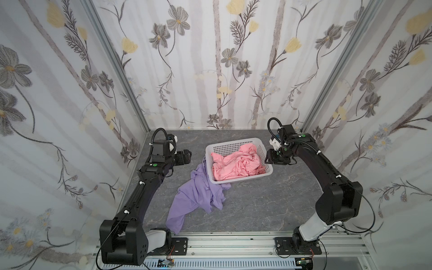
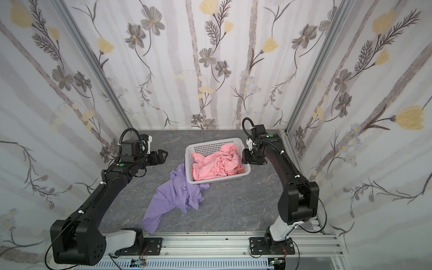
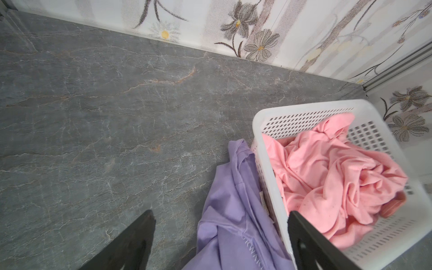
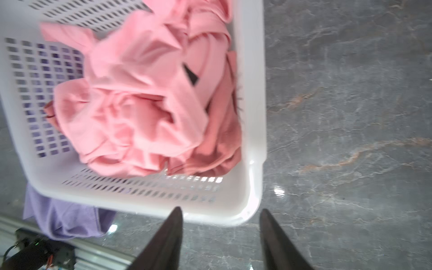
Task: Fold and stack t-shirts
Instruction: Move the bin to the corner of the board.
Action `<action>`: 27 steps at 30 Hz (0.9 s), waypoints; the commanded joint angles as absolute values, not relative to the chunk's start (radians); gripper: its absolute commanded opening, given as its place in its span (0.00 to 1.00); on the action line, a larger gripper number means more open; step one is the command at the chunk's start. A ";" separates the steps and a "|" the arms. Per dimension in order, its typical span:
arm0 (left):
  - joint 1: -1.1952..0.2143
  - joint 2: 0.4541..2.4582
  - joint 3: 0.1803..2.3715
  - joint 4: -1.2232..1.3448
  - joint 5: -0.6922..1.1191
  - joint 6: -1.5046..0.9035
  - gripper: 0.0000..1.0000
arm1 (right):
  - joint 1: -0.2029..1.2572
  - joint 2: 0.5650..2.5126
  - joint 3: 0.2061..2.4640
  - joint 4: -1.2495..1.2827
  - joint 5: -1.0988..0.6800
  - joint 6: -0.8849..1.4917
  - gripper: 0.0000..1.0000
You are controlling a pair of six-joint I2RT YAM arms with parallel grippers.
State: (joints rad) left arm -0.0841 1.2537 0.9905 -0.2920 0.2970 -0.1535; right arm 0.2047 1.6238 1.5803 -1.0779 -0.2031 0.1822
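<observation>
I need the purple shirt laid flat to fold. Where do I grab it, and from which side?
Pinch the raised crumpled folds of the purple shirt mid-table, from above; its far end seems trapped under the basket, so pull toward the front.

I read left gripper [image 3: 221, 212] spread wide, empty | one finger over bare grey table [image 3: 117, 117], other over white basket [image 3: 315, 105] | pink garment [image 3: 339, 175] crumpled inside | purple t-shirt [image 3: 224, 233] bunched against basket's outer wall | floral wall [image 3: 257, 23] far side.
</observation>
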 commanded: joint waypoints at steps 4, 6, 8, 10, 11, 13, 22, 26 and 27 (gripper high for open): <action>-0.098 1.256 1.000 -0.276 0.321 -0.140 0.92 | 0.227 1.661 1.681 -1.060 -0.215 0.103 0.85; -0.102 1.256 0.993 -0.273 0.320 -0.144 0.92 | 0.234 1.715 1.725 -1.049 -0.208 0.051 0.85; -0.103 1.256 0.988 -0.275 0.321 -0.145 0.92 | 0.259 1.787 1.791 -1.044 -0.150 -0.011 0.85; -0.105 1.256 0.986 -0.275 0.322 -0.148 0.92 | 0.297 1.890 1.904 -1.043 -0.072 -0.118 0.86; -0.106 1.254 0.986 -0.276 0.323 -0.149 0.92 | 0.317 1.941 1.960 -1.046 -0.031 -0.159 0.86; -0.109 1.248 0.989 -0.283 0.321 -0.147 0.92 | 0.357 2.063 2.086 -1.046 0.044 -0.261 0.86; -0.123 1.176 0.980 -0.340 0.292 -0.148 0.92 | 0.498 2.461 2.494 -1.062 0.205 -0.482 0.89; -0.123 1.138 0.971 -0.366 0.290 -0.164 0.92 | 0.521 2.553 2.587 -1.047 0.219 -0.492 0.89; -0.123 1.130 0.969 -0.374 0.290 -0.167 0.92 | 0.524 2.568 2.604 -1.039 0.219 -0.488 0.90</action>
State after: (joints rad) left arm -0.1234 1.1461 0.9733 -0.3470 0.3038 -0.1551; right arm 0.5159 2.5401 2.5637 -1.0393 0.1837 -0.4541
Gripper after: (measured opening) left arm 0.924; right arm 0.894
